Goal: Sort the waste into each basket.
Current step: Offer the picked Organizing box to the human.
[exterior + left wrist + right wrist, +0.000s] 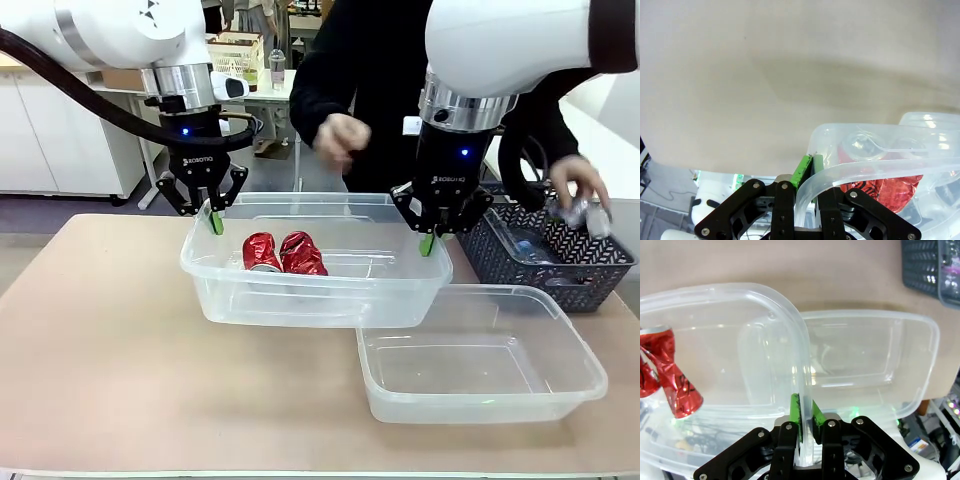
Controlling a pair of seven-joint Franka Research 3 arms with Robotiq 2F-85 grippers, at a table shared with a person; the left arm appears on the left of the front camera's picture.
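A clear basket [300, 300] hangs tilted above the table with my grippers holding its two ends. My left gripper [215, 222] is shut on its left rim and my right gripper [428, 243] is shut on its right rim. Two crushed red cans [263, 252] [302, 254] lie inside it. In the left wrist view my left gripper [807, 172] pinches the basket's rim [880, 135], with a can [890, 190] behind the wall. Seen from the right wrist, my right gripper [802, 412] clamps the basket's rim [790, 325], a can [675, 380] at the left. A second clear basket [470, 408] stands empty on the table.
A dark lattice basket [580, 280] stands at the right edge with clear bottles [522, 245] in it. A person's hand [580, 185] reaches into it, and the other hand [340, 140] hovers behind the lifted basket. The tan table [100, 330] has free room at the left.
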